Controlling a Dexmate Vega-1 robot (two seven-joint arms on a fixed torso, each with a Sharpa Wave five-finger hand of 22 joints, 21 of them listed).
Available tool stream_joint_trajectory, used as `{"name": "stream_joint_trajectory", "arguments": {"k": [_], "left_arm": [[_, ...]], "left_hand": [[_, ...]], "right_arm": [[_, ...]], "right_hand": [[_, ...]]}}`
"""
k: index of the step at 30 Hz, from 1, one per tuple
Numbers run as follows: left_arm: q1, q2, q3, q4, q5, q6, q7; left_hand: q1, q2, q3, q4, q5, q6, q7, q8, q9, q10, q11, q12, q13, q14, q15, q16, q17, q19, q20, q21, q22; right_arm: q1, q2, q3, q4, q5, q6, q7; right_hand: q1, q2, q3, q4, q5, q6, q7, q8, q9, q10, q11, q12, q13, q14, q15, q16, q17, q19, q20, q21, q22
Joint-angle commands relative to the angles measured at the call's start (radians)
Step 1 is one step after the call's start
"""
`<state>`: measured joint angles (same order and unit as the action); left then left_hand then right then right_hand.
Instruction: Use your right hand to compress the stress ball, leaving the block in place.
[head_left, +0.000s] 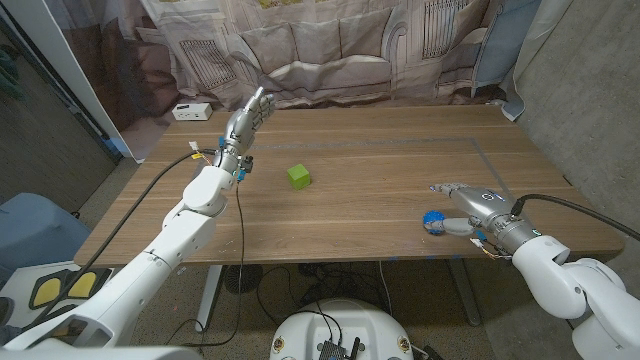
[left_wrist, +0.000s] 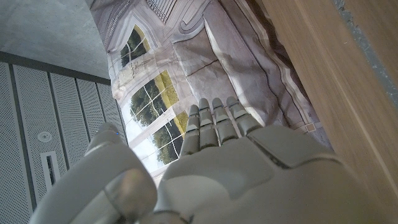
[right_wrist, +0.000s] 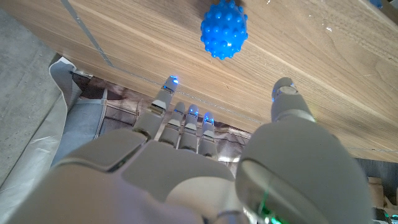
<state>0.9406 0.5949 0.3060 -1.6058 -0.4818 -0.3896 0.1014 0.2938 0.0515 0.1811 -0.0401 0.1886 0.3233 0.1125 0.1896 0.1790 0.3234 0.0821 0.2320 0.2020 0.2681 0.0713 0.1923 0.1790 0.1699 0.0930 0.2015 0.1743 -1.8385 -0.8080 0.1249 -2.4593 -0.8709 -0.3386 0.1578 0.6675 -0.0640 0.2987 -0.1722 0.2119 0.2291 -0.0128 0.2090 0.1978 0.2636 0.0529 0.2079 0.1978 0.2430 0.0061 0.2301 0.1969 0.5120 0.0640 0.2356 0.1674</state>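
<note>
A blue spiky stress ball (head_left: 433, 220) (right_wrist: 224, 33) lies on the wooden table (head_left: 380, 170) near its front right edge. My right hand (head_left: 472, 207) (right_wrist: 205, 168) is just to the right of it, fingers stretched out and thumb (right_wrist: 287, 102) apart. The ball sits in the gap ahead of them, and in the right wrist view nothing touches it. A green block (head_left: 298, 176) stands near the table's middle, well left of the ball. My left hand (head_left: 246, 120) (left_wrist: 217, 168) is raised over the far left of the table, fingers straight and holding nothing.
A small white box (head_left: 190, 111) sits at the table's far left corner. A printed cloth backdrop (head_left: 330, 50) hangs behind the table. The table's front edge runs close under my right hand.
</note>
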Motion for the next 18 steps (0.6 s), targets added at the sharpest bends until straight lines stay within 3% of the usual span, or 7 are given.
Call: {"name": "stream_joint_trajectory", "arguments": {"k": [1,6,13,18], "left_arm": [[0.002,0.009,-0.006,-0.028,0.013,0.017,0.017],[0.001,0.015,-0.002,-0.041,0.002,0.042,0.009],[0.003,0.031,-0.002,-0.066,0.010,0.068,0.013],[-0.004,0.027,0.001,-0.062,0.006,0.066,0.005]], "left_hand": [[-0.001,0.006,0.001,-0.005,-0.002,0.010,0.005,0.007,0.004,0.004,0.001,-0.004,0.002,0.004,0.002,0.001,0.003,0.004,0.000,-0.001,0.005],[-0.002,0.006,0.001,-0.006,-0.003,0.011,0.003,0.007,0.004,0.004,0.002,-0.005,0.002,0.003,0.001,0.000,0.003,0.003,0.002,-0.001,0.005],[-0.002,0.007,0.001,-0.007,-0.003,0.012,0.004,0.007,0.004,0.004,0.002,-0.006,0.002,0.003,0.000,0.000,0.003,0.003,0.001,-0.002,0.005],[-0.002,0.007,0.001,-0.007,-0.003,0.012,0.004,0.007,0.004,0.004,0.001,-0.006,0.002,0.003,0.000,0.000,0.003,0.003,0.001,-0.002,0.005]], "right_arm": [[0.036,-0.025,-0.017,0.028,0.034,-0.014,0.035],[0.051,-0.038,-0.034,0.028,0.028,-0.044,0.044],[0.064,-0.058,-0.047,0.023,0.039,-0.079,0.062],[0.079,-0.083,-0.074,0.029,0.026,-0.101,0.062]], "right_hand": [[0.024,0.005,0.014,0.007,0.000,0.020,-0.009,0.006,0.003,0.021,-0.011,0.005,0.003,0.052,-0.005,0.017,0.005,0.068,-0.036,0.017,0.005],[0.035,0.006,0.019,0.007,-0.002,0.023,-0.007,0.006,0.003,0.027,-0.008,0.005,0.003,0.065,-0.006,0.019,0.006,0.098,-0.045,0.022,0.005],[0.044,0.006,0.022,0.010,-0.005,0.055,-0.006,0.014,0.003,0.062,-0.001,0.015,0.003,0.087,-0.008,0.024,0.009,0.143,-0.025,0.029,0.004],[0.056,0.009,0.026,0.008,-0.006,0.068,-0.005,0.017,0.003,0.073,-0.003,0.018,0.003,0.099,-0.009,0.028,0.010,0.151,-0.025,0.026,0.003]]}}
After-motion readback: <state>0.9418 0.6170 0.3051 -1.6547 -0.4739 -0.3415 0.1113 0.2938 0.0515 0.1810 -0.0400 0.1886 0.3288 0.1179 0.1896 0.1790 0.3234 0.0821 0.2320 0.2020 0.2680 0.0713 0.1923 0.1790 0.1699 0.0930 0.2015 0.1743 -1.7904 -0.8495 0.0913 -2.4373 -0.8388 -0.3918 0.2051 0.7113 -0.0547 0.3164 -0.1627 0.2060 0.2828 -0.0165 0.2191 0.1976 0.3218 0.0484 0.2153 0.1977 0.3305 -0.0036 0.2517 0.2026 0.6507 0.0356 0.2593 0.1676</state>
